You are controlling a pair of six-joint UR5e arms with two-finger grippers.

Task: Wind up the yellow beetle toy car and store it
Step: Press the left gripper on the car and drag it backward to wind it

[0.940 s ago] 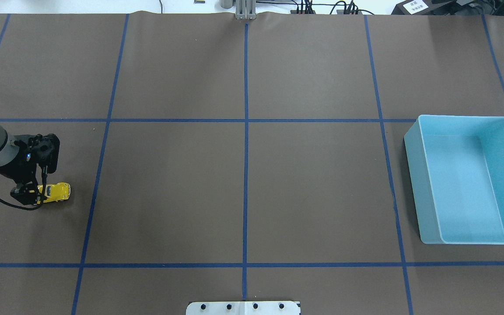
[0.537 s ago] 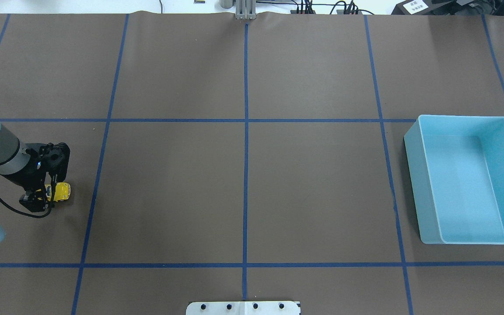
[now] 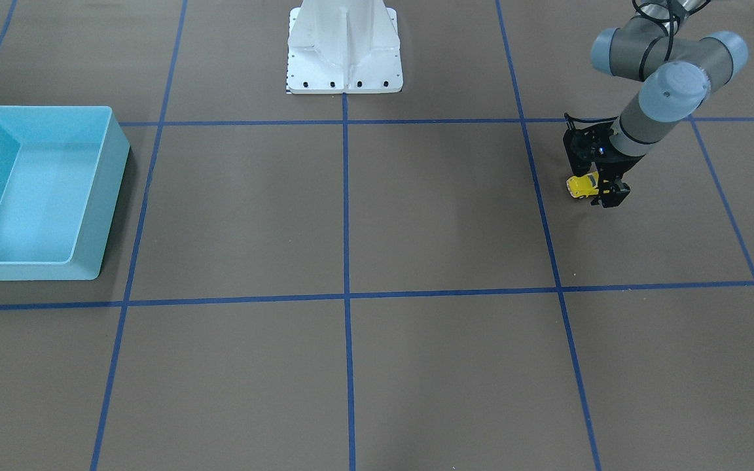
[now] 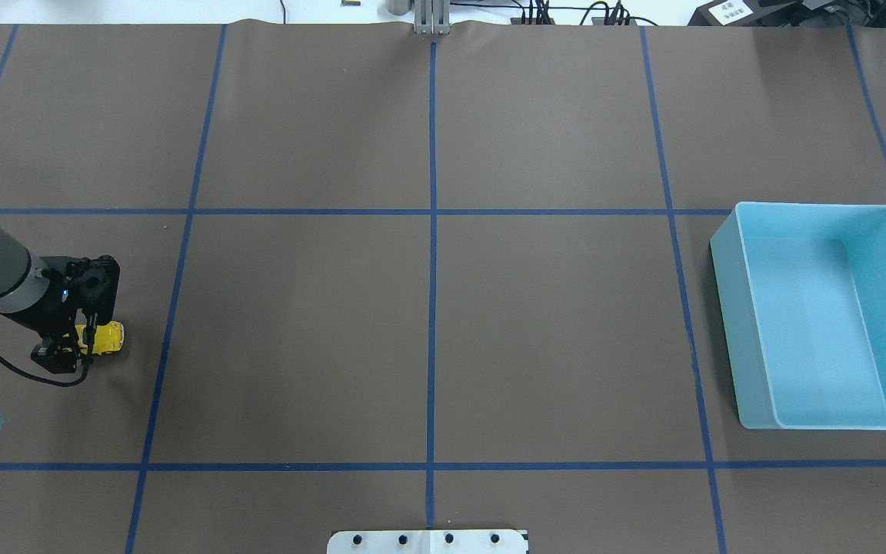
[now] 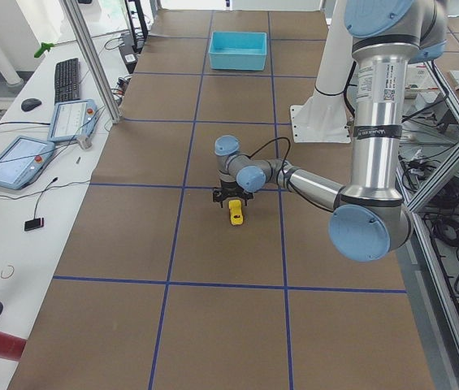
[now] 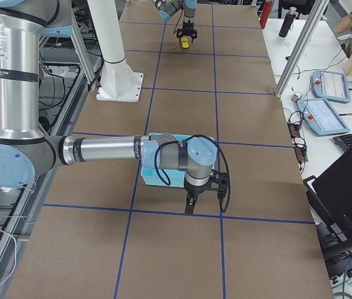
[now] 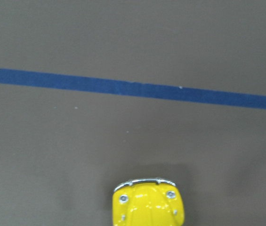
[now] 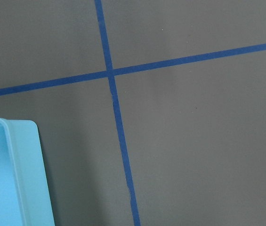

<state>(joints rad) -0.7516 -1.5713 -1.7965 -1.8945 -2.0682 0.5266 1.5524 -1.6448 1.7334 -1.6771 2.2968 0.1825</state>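
Note:
The yellow beetle toy car (image 4: 106,337) stands on the brown table at its left end, nose toward the middle. My left gripper (image 4: 72,342) is down over its rear half, a finger on each side, and looks open around it. From the front, the car (image 3: 580,186) pokes out of the left gripper (image 3: 603,188). The left wrist view shows only the car's bonnet (image 7: 148,205) at the bottom edge. My right gripper (image 6: 205,201) hangs low beside the light blue bin (image 6: 152,178); it is open.
The light blue bin (image 4: 737,323) sits open at the table's right end, with nothing visible inside. Blue tape lines (image 4: 431,308) divide the brown surface into squares. The white robot base (image 3: 344,59) stands at the near middle edge.
My left gripper has moved right and down over the car's rear, covering more of it. The car has stayed in place.

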